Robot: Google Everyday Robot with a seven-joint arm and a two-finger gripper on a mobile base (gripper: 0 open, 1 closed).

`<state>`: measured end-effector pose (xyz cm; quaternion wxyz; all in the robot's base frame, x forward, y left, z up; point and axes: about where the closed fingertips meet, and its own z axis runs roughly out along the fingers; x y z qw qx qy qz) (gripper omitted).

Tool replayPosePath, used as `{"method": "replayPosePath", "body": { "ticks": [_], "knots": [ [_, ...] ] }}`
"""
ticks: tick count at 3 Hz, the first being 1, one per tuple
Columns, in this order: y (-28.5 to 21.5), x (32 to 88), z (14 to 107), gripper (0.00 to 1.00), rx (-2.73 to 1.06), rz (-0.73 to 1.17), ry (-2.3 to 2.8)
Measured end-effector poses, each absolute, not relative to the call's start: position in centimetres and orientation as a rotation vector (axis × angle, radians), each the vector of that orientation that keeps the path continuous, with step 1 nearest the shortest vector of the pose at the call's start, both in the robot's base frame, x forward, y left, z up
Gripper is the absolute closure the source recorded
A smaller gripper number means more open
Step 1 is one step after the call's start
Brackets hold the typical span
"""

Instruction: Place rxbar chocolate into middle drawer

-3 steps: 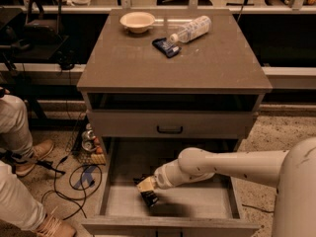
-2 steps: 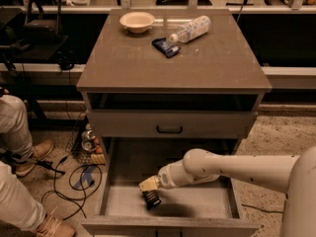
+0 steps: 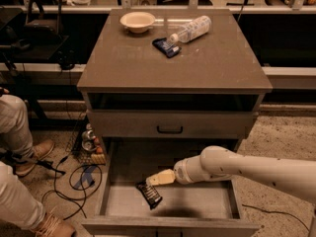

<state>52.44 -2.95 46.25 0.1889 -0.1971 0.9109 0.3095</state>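
Note:
The rxbar chocolate (image 3: 149, 193), a dark wrapper with pale lettering, lies in the left front part of the middle drawer's floor. The middle drawer (image 3: 104, 194) is pulled wide open below the cabinet. My gripper (image 3: 159, 178) reaches in from the right on a white arm. It hovers just above and right of the bar's upper end, very close to it. I cannot tell whether it touches the bar.
On the cabinet top stand a pale bowl (image 3: 138, 20), a lying plastic bottle (image 3: 191, 30) and a blue-wrapped bar (image 3: 166, 47). A shut drawer front with a black handle (image 3: 170, 129) is above. A person's legs (image 3: 19, 201), cables (image 3: 79, 177) and cans (image 3: 89, 139) are at the left.
My gripper has drawn slightly up and to the right. The bar stays low in the drawer's left front part.

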Motion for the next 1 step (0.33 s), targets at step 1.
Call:
{"method": "replayPosePath", "body": {
  "ticks": [1],
  "knots": [
    [-6.10,53.65,48.11,0.00,-0.452,0.875,2.504]
  ]
}}
